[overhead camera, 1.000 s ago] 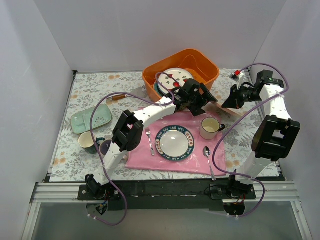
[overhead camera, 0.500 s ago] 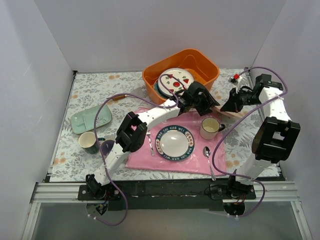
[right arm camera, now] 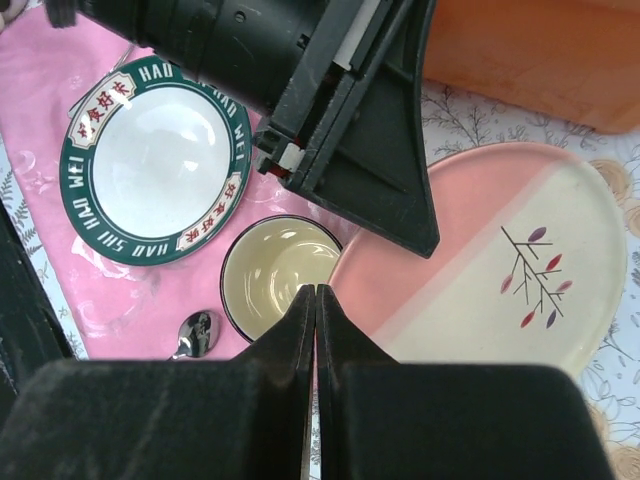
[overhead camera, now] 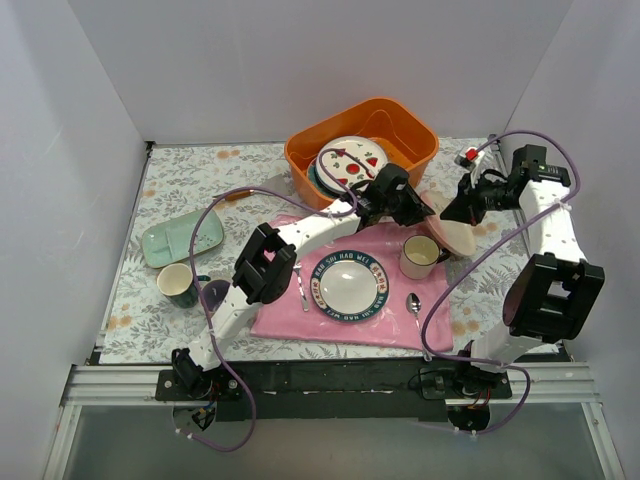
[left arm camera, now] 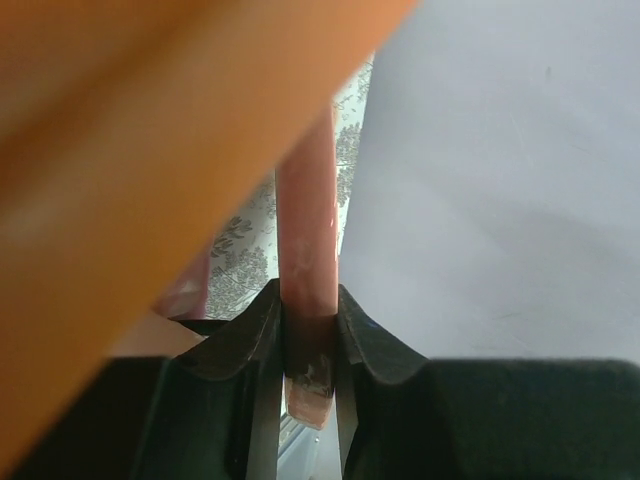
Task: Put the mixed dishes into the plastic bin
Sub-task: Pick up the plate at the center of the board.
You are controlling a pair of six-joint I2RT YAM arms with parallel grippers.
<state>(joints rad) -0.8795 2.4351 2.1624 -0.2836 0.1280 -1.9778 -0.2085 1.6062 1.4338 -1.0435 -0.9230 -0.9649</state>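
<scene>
A pinkish plate with a twig motif lies just right of the cream mug, in front of the orange plastic bin. My left gripper is shut on the plate's left rim, which stands pinched between both fingers. The right gripper hovers over the same plate, shut and empty. Inside the bin lies a white plate with red fruit marks on a teal plate. A mint squarish plate, a dark green mug and a lavender-lined mug sit at the left.
A pink placemat carries the lettered-rim plate, the cream mug, a fork and a spoon. The bin's wall is close beside my left wrist. White walls enclose the table.
The left gripper has slid right and closed its jaws on the pinkish plate's rim. The right gripper drew back a little, still shut.
</scene>
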